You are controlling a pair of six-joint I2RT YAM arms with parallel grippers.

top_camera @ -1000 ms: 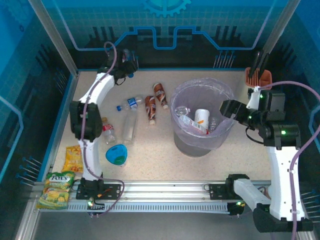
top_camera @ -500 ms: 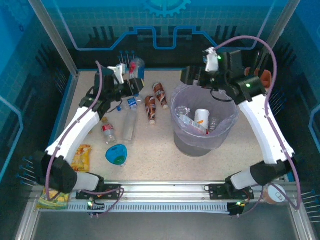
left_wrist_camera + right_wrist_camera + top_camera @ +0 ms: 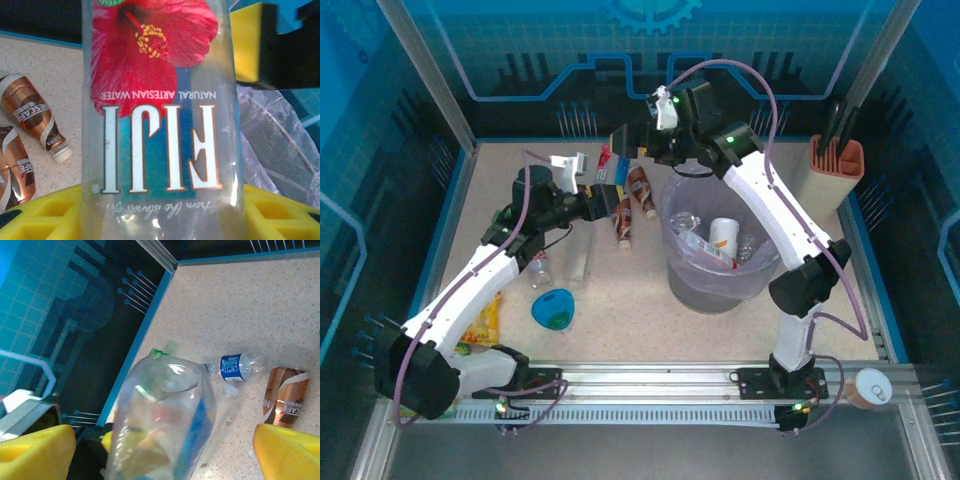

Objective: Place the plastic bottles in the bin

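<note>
Top cam, L to R: snack packets point(image 3: 470, 322) at near-left edge of table point(image 3: 620, 330), partly under left arm point(image 3: 485, 265). Then red-label bottle point(image 3: 538, 268), clear bottle point(image 3: 578, 255), blue bowl point(image 3: 552, 308), and two brown bottles point(image 3: 622, 215) lying just left of the bin point(image 3: 712, 292). Right arm point(image 3: 770, 205) reaches across over the bin's far rim to meet the left arm. Where the arm tips meet, this view gives a dark clump w/ a red fleck, so can't resolve what is held. Left wrist cam resolves it: Fiji bottle point(image 3: 160, 125), clear plastic, red hibiscus + blue label reading upside down, top and base cut off by frame. Left gripper point(image 3: 160, 220) is clamped on it, yellow pads point(image 3: 45, 215) either side at frame bottom, bottle off the table. Same cam: brown bottles at left, 2nd one cut off, lilac bag of bin at right, and a yellow pad at upper right. Right wrist cam: Fiji bottle seen end-on, blurred, label unreadable. Right gripper point(image 3: 161, 452) has pads point(image 3: 35, 450) spread wide at both lower corners w/ the bottle between. Whether they touch it, can't tell. Behind it on table: blue-label bottle point(image 3: 237, 366) and a brown bottle. A green bit peeks past the Fiji bottle's edge, unclear what. Bin: grey bucket w/ lilac liner, already holding several bottles: a white one w/ orange mark, clear ones, one red-labelled. Knife block point(image 3: 835, 165) at far right.
</note>
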